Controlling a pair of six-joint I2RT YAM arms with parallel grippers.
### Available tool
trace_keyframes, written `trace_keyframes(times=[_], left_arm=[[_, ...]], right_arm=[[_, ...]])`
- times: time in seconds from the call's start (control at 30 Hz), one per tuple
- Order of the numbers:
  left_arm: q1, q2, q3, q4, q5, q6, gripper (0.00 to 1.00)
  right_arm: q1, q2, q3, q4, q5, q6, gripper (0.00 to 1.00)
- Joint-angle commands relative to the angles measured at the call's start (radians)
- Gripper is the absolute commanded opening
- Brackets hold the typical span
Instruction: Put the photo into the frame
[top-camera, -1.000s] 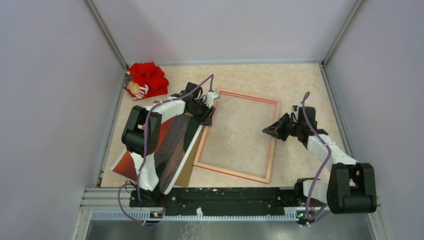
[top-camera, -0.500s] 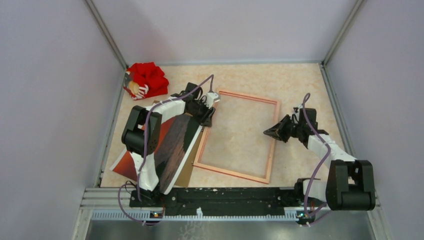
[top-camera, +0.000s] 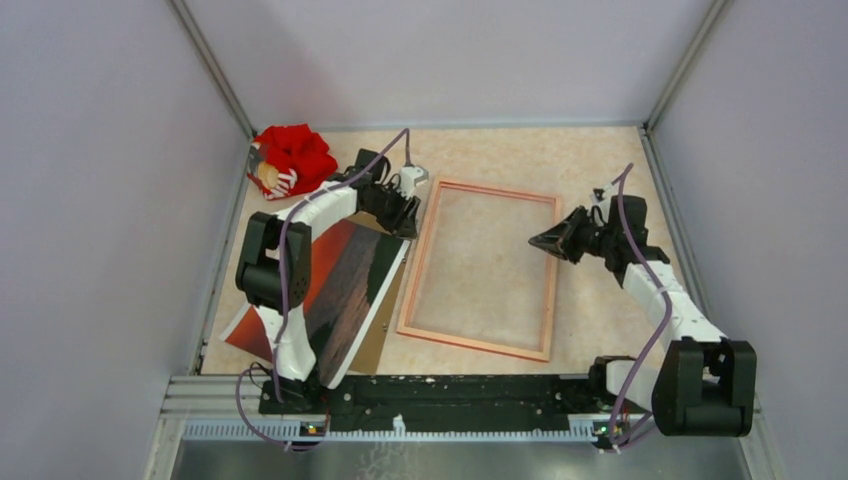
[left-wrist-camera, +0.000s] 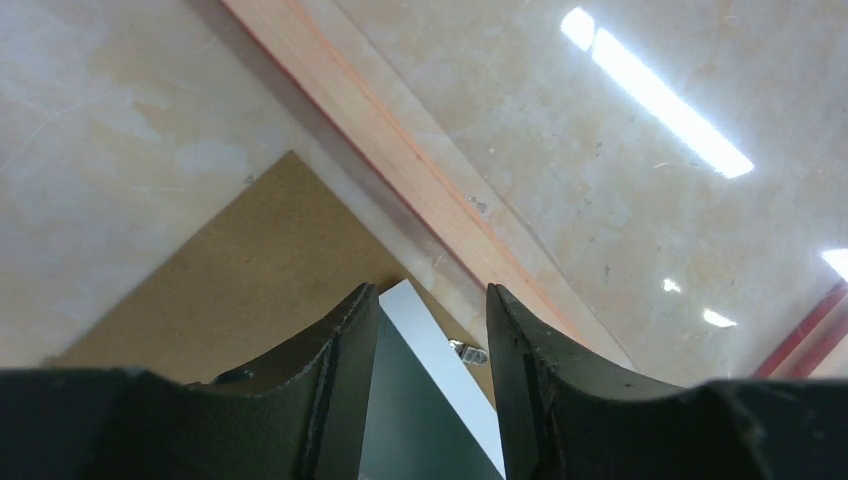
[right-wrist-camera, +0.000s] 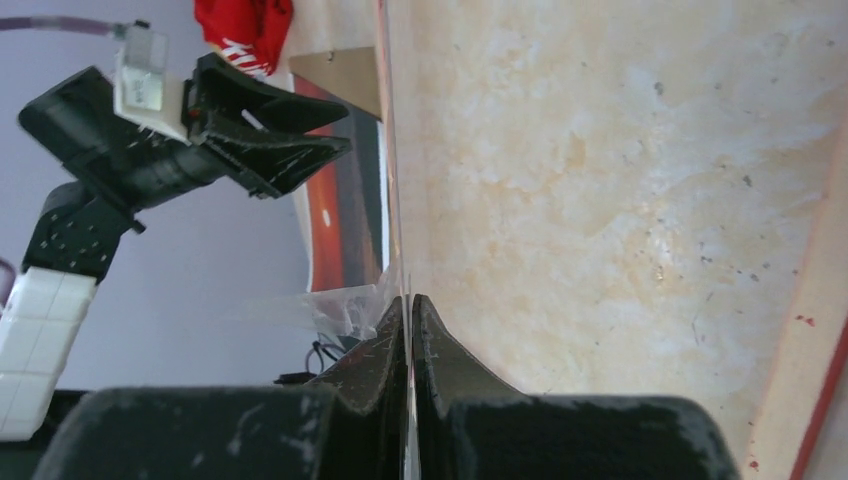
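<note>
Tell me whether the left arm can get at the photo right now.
Probably yes. The left hand hangs open over the photo, whose far corner shows between its fingers, with nothing covering it. The print looks flat on the brown backing panel, so pinching its edge may be awkward.

I'm seeing the frame (top-camera: 549, 300) showing pale orange-pink wood, the photo (top-camera: 350, 285) glowing red-orange with dark bands and a white border, a board (top-camera: 375, 345) looking plain brown, a cloth (top-camera: 298, 158) showing bright red with white marks, and the surface (top-camera: 600, 150) showing mottled beige marbling.
</note>
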Motion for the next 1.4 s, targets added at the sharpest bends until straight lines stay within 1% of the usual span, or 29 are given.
trace_keyframes(times=[0.0, 0.17, 0.33, 0.6, 0.8, 0.9, 1.07, 1.37], left_arm=[[0.022, -0.032, -0.007, -0.005, 0.02, 0.015, 0.51], [0.018, -0.017, -0.043, 0.029, 0.043, -0.007, 0.5], [0.008, 0.001, -0.053, 0.039, 0.078, -0.022, 0.47], [-0.003, 0.013, -0.068, 0.05, 0.113, -0.031, 0.44], [-0.006, 0.032, -0.074, 0.059, 0.116, -0.03, 0.36], [-0.012, 0.043, -0.072, 0.061, 0.119, -0.029, 0.29], [-0.017, 0.056, -0.065, 0.06, 0.12, -0.03, 0.22], [-0.021, 0.063, -0.062, 0.059, 0.116, -0.03, 0.19]], right_arm=[[-0.005, -0.078, 0.06, 0.085, -0.072, 0.022, 0.0], [0.01, -0.079, 0.101, 0.082, -0.078, 0.005, 0.0], [0.085, -0.05, 0.137, 0.097, -0.057, 0.034, 0.0], [0.123, -0.038, 0.178, 0.092, -0.013, 0.043, 0.0], [0.14, -0.033, 0.165, 0.092, -0.004, 0.038, 0.0], [0.148, -0.045, 0.154, 0.084, 0.002, 0.028, 0.0], [0.149, -0.05, 0.147, 0.072, 0.007, 0.016, 0.0], [0.189, -0.049, 0.168, 0.049, 0.036, -0.013, 0.0]])
